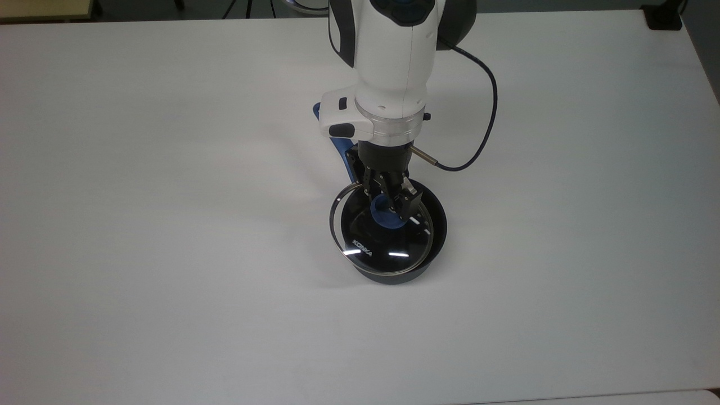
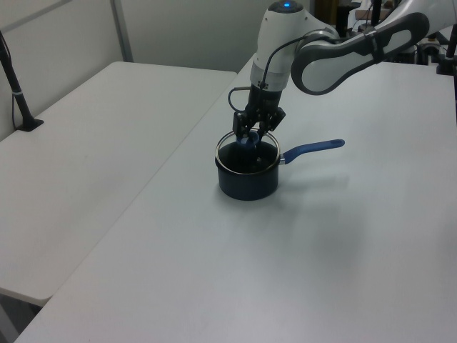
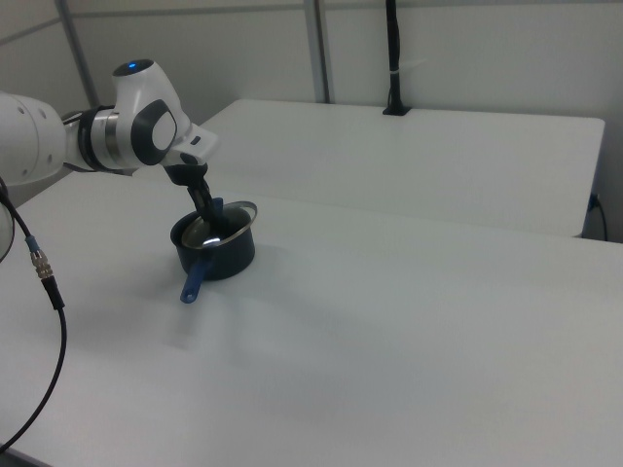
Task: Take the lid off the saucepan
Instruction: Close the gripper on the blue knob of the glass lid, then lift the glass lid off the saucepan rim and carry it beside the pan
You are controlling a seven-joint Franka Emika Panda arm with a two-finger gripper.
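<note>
The blue knob of the lid [image 1: 382,236] is clamped between the fingers of the gripper [image 1: 389,203]. The lid is held tilted, partly raised off the saucepan [image 1: 436,228], which stands on the white tabletop [image 1: 169,225].

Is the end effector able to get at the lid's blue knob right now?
Yes, it looks so: the end effector is already closed on the blue knob, with the lid tilted over the saucepan. Nothing else stands nearby.
</note>
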